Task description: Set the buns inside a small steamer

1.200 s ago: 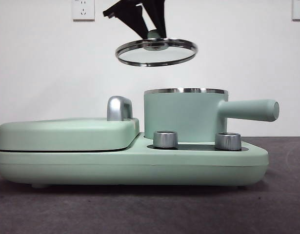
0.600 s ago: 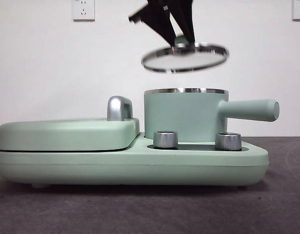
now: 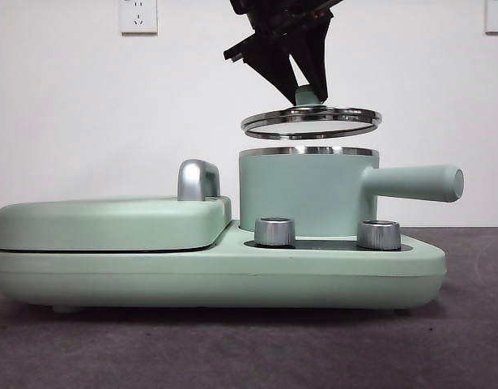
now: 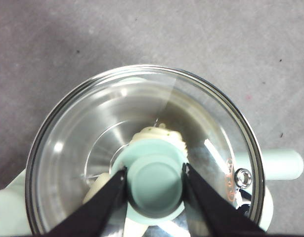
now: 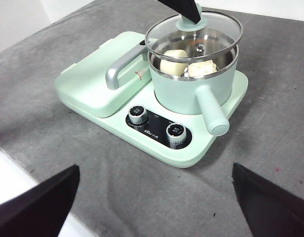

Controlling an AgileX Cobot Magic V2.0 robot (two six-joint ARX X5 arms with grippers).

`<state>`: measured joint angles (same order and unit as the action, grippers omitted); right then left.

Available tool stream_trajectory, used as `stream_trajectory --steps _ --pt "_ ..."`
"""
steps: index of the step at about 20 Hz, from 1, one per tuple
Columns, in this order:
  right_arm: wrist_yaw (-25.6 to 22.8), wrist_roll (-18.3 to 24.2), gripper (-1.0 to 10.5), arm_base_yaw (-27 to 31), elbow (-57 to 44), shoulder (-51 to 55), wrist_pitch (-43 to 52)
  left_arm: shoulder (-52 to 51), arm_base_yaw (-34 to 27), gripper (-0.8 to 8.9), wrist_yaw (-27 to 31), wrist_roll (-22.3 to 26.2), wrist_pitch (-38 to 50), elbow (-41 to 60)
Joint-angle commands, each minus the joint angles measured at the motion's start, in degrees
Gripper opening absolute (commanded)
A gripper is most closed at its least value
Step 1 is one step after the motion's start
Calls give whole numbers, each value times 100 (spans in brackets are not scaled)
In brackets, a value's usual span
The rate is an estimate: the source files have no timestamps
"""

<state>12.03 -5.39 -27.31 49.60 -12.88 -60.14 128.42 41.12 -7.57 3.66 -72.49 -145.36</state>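
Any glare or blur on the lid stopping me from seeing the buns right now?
Left wrist view: bright streaks glare across the glass lid, so the buns show only partly around the knob gripped by the left gripper. Right wrist view: sharp, both buns are clear inside the small steamer. Front view: sharp, the wall hides them.

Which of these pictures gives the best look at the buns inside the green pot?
The right wrist view: it looks down past the raised glass lid and shows both buns lying in the small steamer. The left wrist view shows only parts of them through the glass, behind the knob held by the left gripper. The front view hides them behind the steamer's wall.
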Motion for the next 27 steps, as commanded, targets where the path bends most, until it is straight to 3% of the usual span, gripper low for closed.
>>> stream_trajectory --steps 1,20,22,24,25,27 --pt "22 -68 491 -31 33 -2 55 138 9 15 26 83 35 -232" --pt "15 -66 491 -31 33 -2 55 518 48 39 26 162 52 -232" --pt "13 -66 491 -31 33 -2 52 518 46 185 26 94 24 -232" --pt "13 -66 491 -31 33 -2 52 516 46 408 26 -70 31 -236" --pt "2 -66 491 -31 33 -2 52 511 46 470 26 -170 4 -271" --pt "2 -66 491 -31 33 -2 52 498 46 474 26 -295 -293 -498"
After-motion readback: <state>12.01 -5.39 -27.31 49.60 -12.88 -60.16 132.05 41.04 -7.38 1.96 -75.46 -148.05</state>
